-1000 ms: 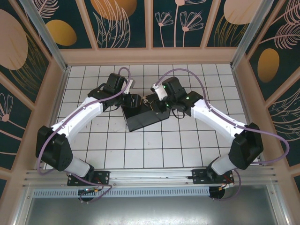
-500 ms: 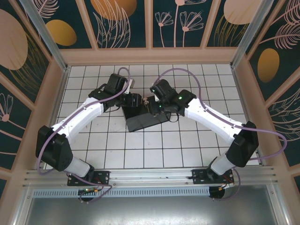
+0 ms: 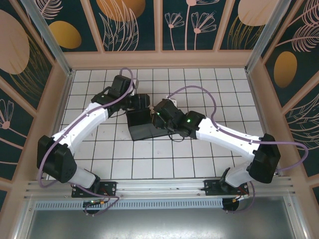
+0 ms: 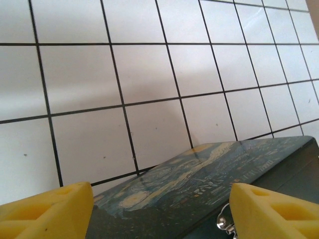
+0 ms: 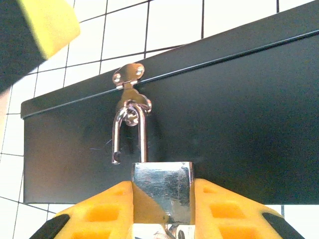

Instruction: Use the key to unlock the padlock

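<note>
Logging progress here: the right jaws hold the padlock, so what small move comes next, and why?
Probably turn the padlock so its shackle slips out of the hasp loop on the black box. The right gripper clamps the lock body, and the shackle's free leg is already out of the body: it looks unlocked but still hooked.

You had the padlock (image 5: 162, 181), a small shiny silver block, against the dark front wall of the box (image 5: 239, 124), its shackle pointing toward the lid edge. The shackle was hooked through the box's hasp (image 5: 128, 74), one leg sprung free of the body. The right gripper (image 5: 162, 199) pinched the body from both sides.
</note>
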`<state>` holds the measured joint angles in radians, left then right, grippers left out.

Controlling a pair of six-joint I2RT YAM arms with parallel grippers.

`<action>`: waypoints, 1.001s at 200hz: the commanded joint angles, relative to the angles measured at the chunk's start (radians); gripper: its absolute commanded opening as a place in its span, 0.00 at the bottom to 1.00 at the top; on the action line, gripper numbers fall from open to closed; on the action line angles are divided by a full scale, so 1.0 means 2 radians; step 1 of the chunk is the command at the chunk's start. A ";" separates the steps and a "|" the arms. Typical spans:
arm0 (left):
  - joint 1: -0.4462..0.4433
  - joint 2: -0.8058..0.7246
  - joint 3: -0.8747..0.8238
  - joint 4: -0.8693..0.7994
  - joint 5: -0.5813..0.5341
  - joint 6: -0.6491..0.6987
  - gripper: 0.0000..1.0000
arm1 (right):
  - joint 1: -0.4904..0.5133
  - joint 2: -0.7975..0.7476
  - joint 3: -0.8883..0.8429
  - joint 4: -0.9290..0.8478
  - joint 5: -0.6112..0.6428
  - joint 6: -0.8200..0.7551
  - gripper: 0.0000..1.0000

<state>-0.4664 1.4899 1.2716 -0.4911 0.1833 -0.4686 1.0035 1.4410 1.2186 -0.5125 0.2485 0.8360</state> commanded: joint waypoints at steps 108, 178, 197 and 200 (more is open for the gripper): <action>-0.043 -0.042 -0.079 0.050 0.041 -0.073 0.65 | 0.025 0.050 0.093 -0.158 0.034 0.115 0.00; -0.062 -0.048 -0.076 0.053 0.076 -0.094 0.62 | 0.024 0.052 0.091 -0.131 0.096 0.182 0.00; -0.062 -0.060 -0.080 0.048 0.074 -0.093 0.63 | 0.005 0.062 0.115 -0.164 0.124 0.153 0.00; -0.062 -0.062 -0.081 0.049 0.075 -0.094 0.63 | -0.001 0.061 0.113 -0.162 0.123 0.145 0.00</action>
<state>-0.5747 1.3991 1.1339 -0.3397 0.2844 -0.6151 1.0523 1.5337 1.3991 -0.7906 0.3771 1.1355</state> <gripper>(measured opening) 0.623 0.256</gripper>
